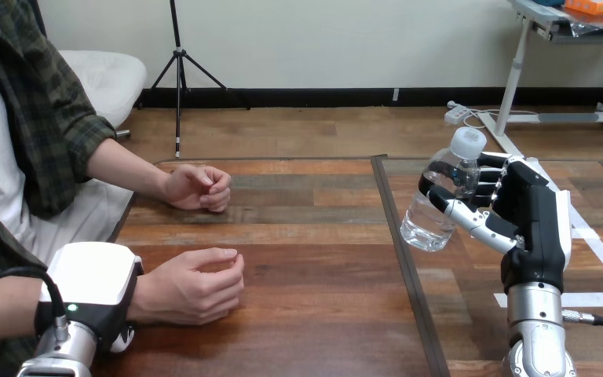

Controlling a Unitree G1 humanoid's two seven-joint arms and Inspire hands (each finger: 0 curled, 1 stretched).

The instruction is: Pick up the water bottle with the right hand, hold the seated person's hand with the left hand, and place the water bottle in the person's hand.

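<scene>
**While the right hand (535, 224) grips the bottle (422, 220), the person's hand (192, 284) waits**

Since the bottle is thin clear plastic, it should be light and smooth, and I judge it would dent or slip under a hard squeeze. How much water is in it cannot be told. The middle of the body is the sensible place to hold it, and that is where the right hand has it. The fingers (471, 218) are curled round the body from the side, with the white cap (468, 144) standing free above them and the base showing below.

The bottle hangs at the right of the table (314, 259) and seems clear of the wood. Its long axis is close to upright but leans, with the cap up and toward the right and the base down and toward the left.

At the near left, the left hand (94, 281) lies over the wrist of the person's nearer hand, which rests loosely curled on the table. Whether the left hand has a grip there cannot be told. The person's other hand (200, 188) lies farther back, also curled. The bottle is well apart from both.
</scene>
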